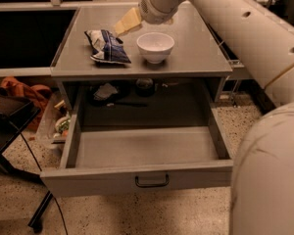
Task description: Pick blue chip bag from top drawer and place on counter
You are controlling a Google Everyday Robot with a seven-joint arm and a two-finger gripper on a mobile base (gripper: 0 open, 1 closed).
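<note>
Speckled terrazzo floor (pixel 112 217) surrounds a grey metal cabinet, and its flat grey counter (pixel 196 43) is the working surface you are looking down on. Locate the dark blue crinkled foil chip bag (pixel 107 47) on the left half of this surface: it lies flat, with white patches facing up. A round white ceramic bowl (pixel 155 46) stands upright just to the right of the bag, apart from it.

The robot's large white jointed arm (pixel 245 28) enters from the right and reaches across the back of the counter. Its tan-tipped gripper (pixel 129 21) hangs above the surface behind the bag and bowl, angled down toward the bag's upper right corner. The gripper is spread wide open, but you cannot tell whether it touches the bag.

The wide shallow grey metal top drawer (pixel 137 177) stands open below the counter, and its small dark bar handle (pixel 151 181) faces you. In the recess behind it you can see a crumpled whitish paper scrap (pixel 105 90). An orange cloth (pixel 19 89) lies left of the cabinet.
</note>
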